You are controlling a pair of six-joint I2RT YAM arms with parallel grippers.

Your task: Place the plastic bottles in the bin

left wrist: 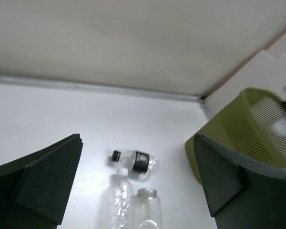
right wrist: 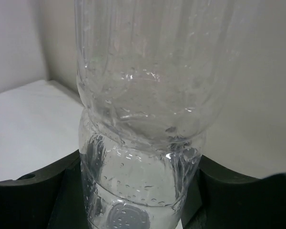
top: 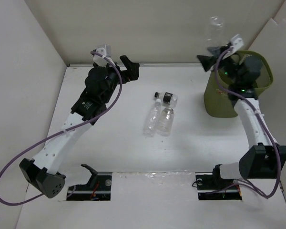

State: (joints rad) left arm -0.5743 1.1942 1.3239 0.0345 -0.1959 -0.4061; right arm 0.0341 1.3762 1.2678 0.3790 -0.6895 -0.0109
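Note:
My right gripper (top: 210, 59) is shut on a clear unlabelled plastic bottle (top: 213, 31), held upright at the olive-green bin's (top: 217, 102) far left rim; the bottle fills the right wrist view (right wrist: 143, 119), squeezed between the black fingers (right wrist: 33, 200). Three bottles lie on the table's middle: a black-labelled one (top: 166, 98) and two clear ones (top: 151, 119) (top: 166, 119). My left gripper (top: 128, 67) is open and empty, raised at the far left. Its wrist view shows the black-labelled bottle (left wrist: 136, 161), the two clear ones (left wrist: 118, 202) (left wrist: 147, 210) and the bin (left wrist: 238, 129).
White walls close the table at the back and both sides. The bin stands in the far right corner. Two black mounts (top: 90, 183) (top: 219, 183) sit at the near edge.

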